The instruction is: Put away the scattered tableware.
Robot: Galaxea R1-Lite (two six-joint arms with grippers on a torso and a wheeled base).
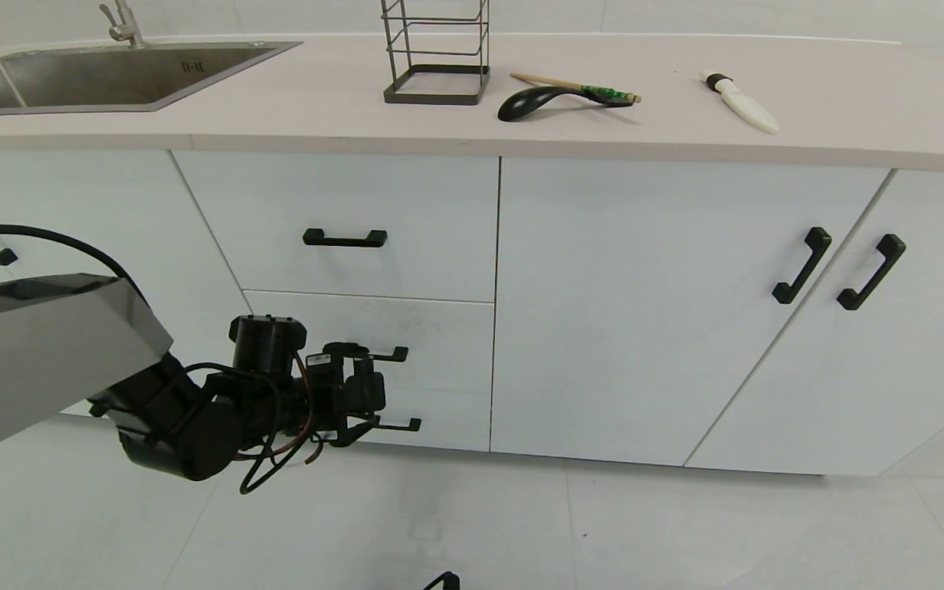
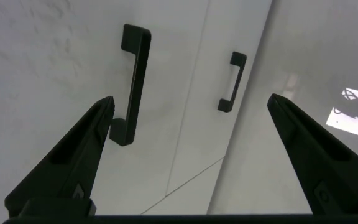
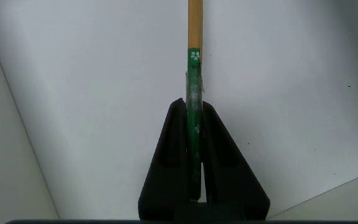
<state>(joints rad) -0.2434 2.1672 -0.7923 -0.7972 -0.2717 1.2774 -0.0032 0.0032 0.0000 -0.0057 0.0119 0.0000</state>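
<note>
On the counter (image 1: pixel 316 115) lie a black spoon (image 1: pixel 529 100), a wooden chopstick with a green end (image 1: pixel 574 84) resting across its handle, and a white knife with a black collar (image 1: pixel 741 102) further right. A wire rack (image 1: pixel 437 57) stands to the left of the spoon. My left gripper (image 1: pixel 406 389) hangs open low in front of the lower drawer (image 1: pixel 439 328), far below the counter top; in its wrist view the gripper (image 2: pixel 190 102) frames a black handle (image 2: pixel 132 84). My right gripper (image 3: pixel 193 106) is shut on a green-ended wooden chopstick (image 3: pixel 194 37), in front of a white panel.
A steel sink (image 1: pixel 111 74) with a tap is set into the counter at the far left. White cabinet doors with black handles (image 1: pixel 800 266) run below the counter. Pale tiled floor (image 1: pixel 521 533) lies in front of them.
</note>
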